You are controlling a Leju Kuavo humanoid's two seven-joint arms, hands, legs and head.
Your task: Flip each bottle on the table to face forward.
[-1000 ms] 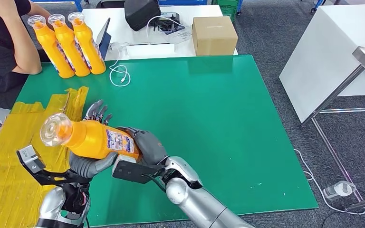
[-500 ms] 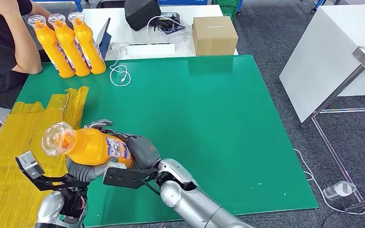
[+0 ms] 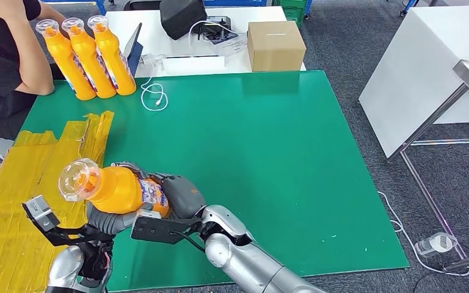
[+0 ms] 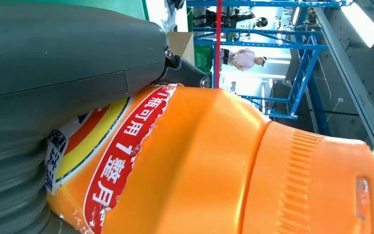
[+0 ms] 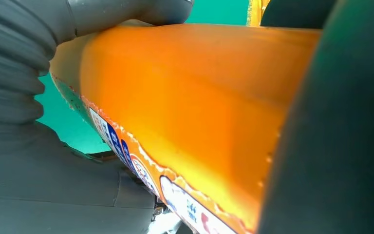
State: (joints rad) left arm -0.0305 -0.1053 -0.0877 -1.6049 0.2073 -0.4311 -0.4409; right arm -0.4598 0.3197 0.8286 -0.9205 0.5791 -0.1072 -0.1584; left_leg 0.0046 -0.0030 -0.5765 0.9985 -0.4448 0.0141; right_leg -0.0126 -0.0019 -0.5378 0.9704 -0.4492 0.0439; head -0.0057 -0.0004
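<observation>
An orange bottle (image 3: 115,188) with a clear cap lies tilted above the table's near left, cap toward me and to the left. My left hand (image 3: 106,220) holds its body from beneath, fingers curled over its far side. My right hand (image 3: 183,193) grips its base end. The left wrist view shows the bottle (image 4: 214,161) and its red label pressed against my left hand (image 4: 53,73). In the right wrist view the bottle's orange side (image 5: 190,97) lies against my right hand (image 5: 29,170). Three more orange bottles (image 3: 87,56) stand upright at the table's far left corner.
Green table mat (image 3: 269,152) with yellow tape patches (image 3: 30,177) on the left. A person (image 3: 6,61) sits at the far left beside the standing bottles. White cable (image 3: 152,94), cardboard box (image 3: 275,44) and black bag (image 3: 182,15) lie beyond the far edge.
My left hand's fingers, spread behind the bottle a second ago, have curled around it. The bottle and both hands have shifted slightly down and toward me.
</observation>
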